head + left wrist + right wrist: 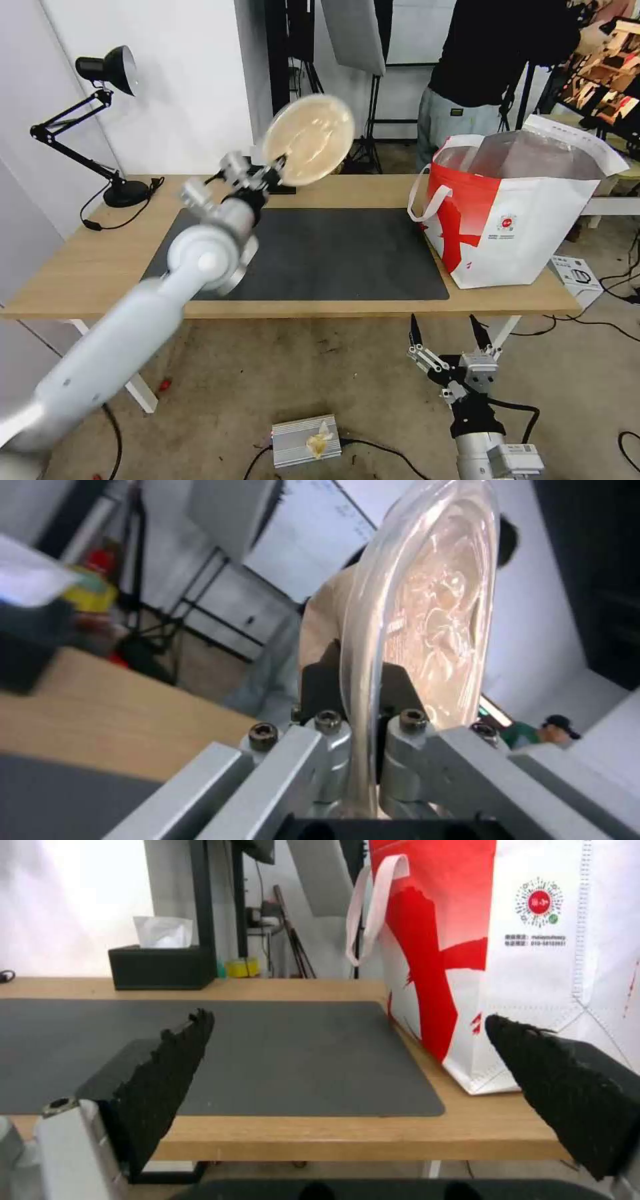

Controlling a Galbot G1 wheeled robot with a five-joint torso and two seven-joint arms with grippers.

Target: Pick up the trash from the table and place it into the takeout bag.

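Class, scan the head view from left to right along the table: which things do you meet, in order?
Black desk lamp → left gripper gripping the beige lidded bowl by its rim, raised over the grey mat → white and red takeout bag.

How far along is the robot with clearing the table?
The mat holds no trash, so earlier items seem cleared. The left gripper holds a lidded bowl in the air, not yet at the takeout bag. The right gripper waits open.
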